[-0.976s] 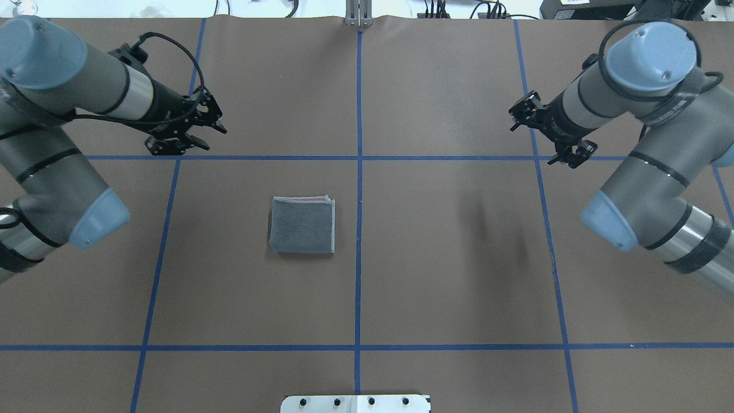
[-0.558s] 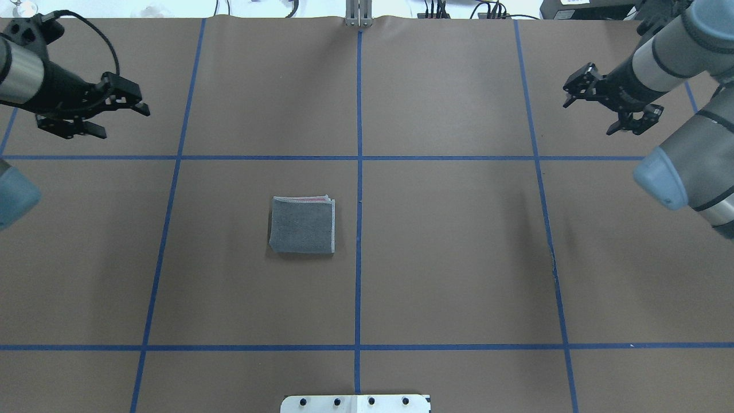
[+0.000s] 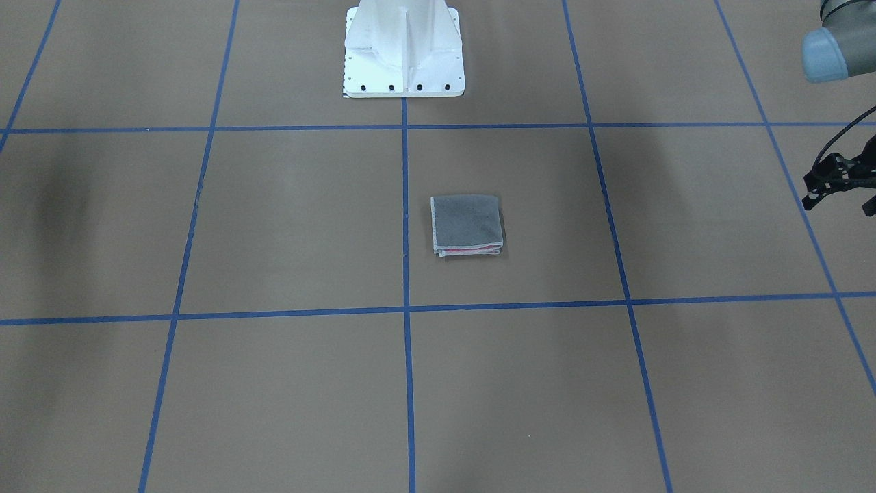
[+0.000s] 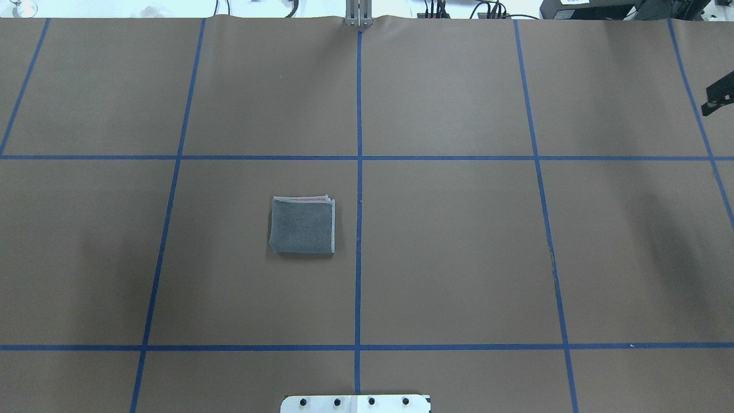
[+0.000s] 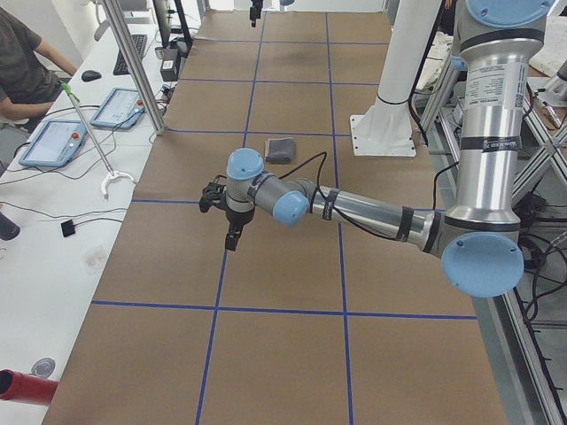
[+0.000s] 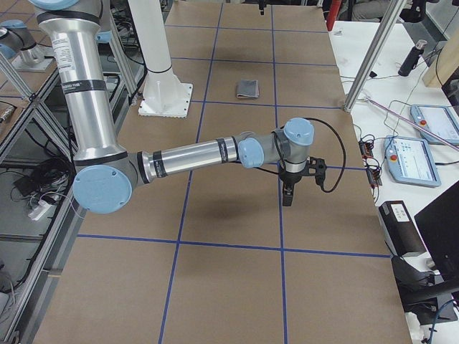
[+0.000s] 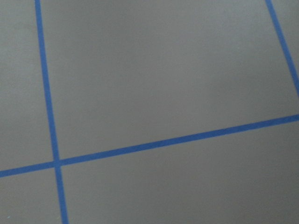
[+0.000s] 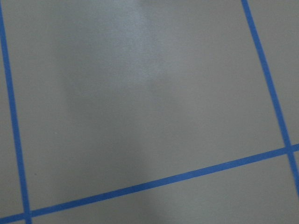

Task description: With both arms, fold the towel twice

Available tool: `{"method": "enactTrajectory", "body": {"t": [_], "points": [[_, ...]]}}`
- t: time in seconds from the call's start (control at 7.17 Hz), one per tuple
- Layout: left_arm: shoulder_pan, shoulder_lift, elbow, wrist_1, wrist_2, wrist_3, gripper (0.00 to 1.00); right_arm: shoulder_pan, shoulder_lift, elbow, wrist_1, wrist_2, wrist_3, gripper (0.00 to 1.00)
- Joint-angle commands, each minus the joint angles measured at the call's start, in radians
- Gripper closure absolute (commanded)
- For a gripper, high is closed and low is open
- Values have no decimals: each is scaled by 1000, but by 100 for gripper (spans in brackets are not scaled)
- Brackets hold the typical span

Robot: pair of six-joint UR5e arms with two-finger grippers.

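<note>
The towel (image 4: 302, 225) lies folded into a small square just left of the table's centre line. Its dark grey face is up and a pink edge shows along its far side. It also shows in the front view (image 3: 467, 226) and small in both side views (image 5: 282, 149) (image 6: 248, 88). My left gripper (image 3: 838, 202) is at the front view's right edge, far from the towel, fingers spread and empty. My right gripper (image 4: 719, 94) shows only as a black tip at the overhead view's right edge; I cannot tell whether it is open. Both wrist views show only table.
Brown table cover (image 4: 459, 258) with a blue tape grid. The white pedestal base (image 3: 404, 48) stands at the robot's side. Operator desks with tablets (image 5: 53, 142) and cables run along the far side, with a metal post (image 5: 133, 62).
Both arms have swung outward, away from the towel, and almost left the overhead view. The towel has not moved.
</note>
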Motion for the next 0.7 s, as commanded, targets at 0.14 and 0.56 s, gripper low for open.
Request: {"method": "enactTrajectory", "body": {"t": [0.14, 0.56], "points": [[-109, 23, 2, 144, -107, 217, 0, 75, -20, -6, -169, 8, -321, 0], [-227, 36, 1, 274, -242, 237, 0, 77, -37, -4, -171, 22, -316, 0]]}}
